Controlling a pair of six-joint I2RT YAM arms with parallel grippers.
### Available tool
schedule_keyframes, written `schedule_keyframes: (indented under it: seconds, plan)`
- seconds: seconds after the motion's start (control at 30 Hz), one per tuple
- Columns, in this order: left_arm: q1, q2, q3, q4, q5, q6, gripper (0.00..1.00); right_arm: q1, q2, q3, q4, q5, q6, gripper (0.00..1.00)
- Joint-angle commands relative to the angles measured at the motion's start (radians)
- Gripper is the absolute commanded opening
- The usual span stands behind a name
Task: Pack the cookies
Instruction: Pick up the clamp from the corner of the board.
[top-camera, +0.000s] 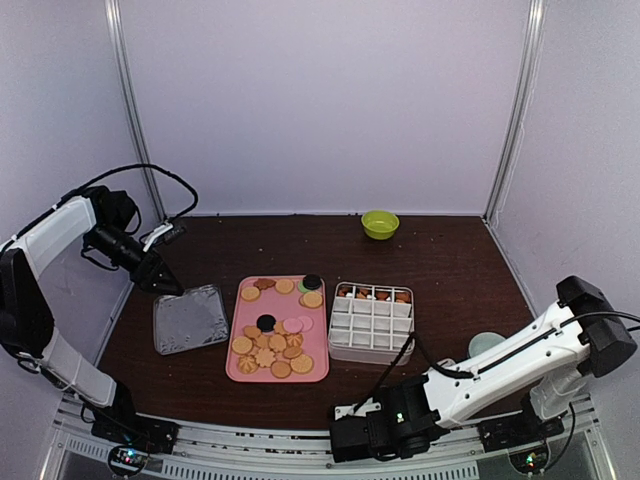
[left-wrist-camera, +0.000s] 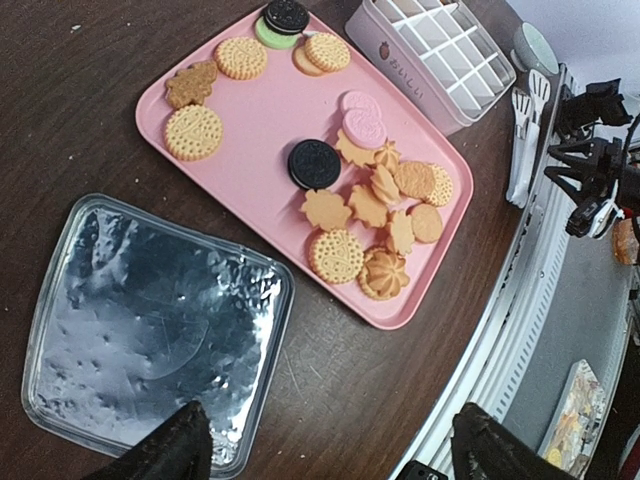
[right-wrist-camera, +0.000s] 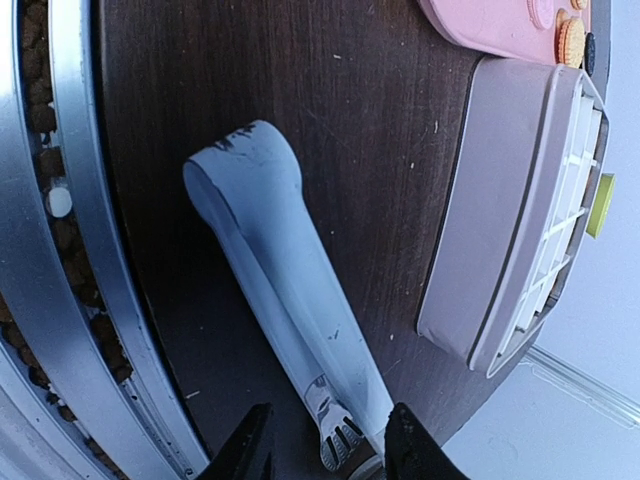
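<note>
Cookies (left-wrist-camera: 385, 200): most lie loose on the pink tray (left-wrist-camera: 270, 120) at mid-bench. A cluster sits at the tray's near end, a few are scattered at the far end. A handful already sit in the back row (top-camera: 372, 294) of the white divided box (top-camera: 370, 352), just right of the tray; the remaining cells look unfilled.

Right end effector (right-wrist-camera: 330, 450): low at the near edge of the bench (top-camera: 450, 260), jaws apart and straddling the scalloped tip end of the metal tongs (right-wrist-camera: 290, 290). The tongs lie flat on the wood, near the box's front wall. A gap shows on one side of the tongs; nothing is clamped.

Left end effector (left-wrist-camera: 325, 450): raised over the left side, jaws wide apart, empty, above the near corner of the clear lid (left-wrist-camera: 150, 320).

Step in hand, by judgement: picking up the tongs as the tool for moving cookies; packing is barely started.

Next move likely calls for closing squarely on the tongs. The grip so near the tips looks awkward, so a hold further up the handle may serve better. The flat metal may slide on the bench.
</note>
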Motion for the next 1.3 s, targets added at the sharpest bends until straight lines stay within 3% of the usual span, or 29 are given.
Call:
schedule_keyframes:
  seconds: [0.0, 0.3, 0.83, 1.1, 1.27]
  plan:
    - [-0.001, -0.011, 0.031, -0.028, -0.008, 0.024, 0.85, -0.005, 0.006, -0.024, 0.027, 0.02, -0.011, 0.38]
    - [-0.001, -0.008, 0.041, -0.04, -0.013, 0.025, 0.85, -0.021, 0.098, -0.05, 0.113, 0.12, -0.007, 0.31]
    - [0.0, -0.016, 0.043, -0.046, -0.005, 0.023, 0.85, -0.027, 0.082, -0.046, 0.152, 0.282, 0.013, 0.0]
    - [-0.001, -0.027, 0.04, -0.052, 0.002, 0.027, 0.85, -0.048, 0.034, -0.039, 0.154, 0.307, 0.023, 0.0]
    - [0.0, -0.029, 0.056, -0.053, 0.033, 0.02, 0.85, -0.131, -0.034, 0.071, 0.153, 0.356, 0.008, 0.0]
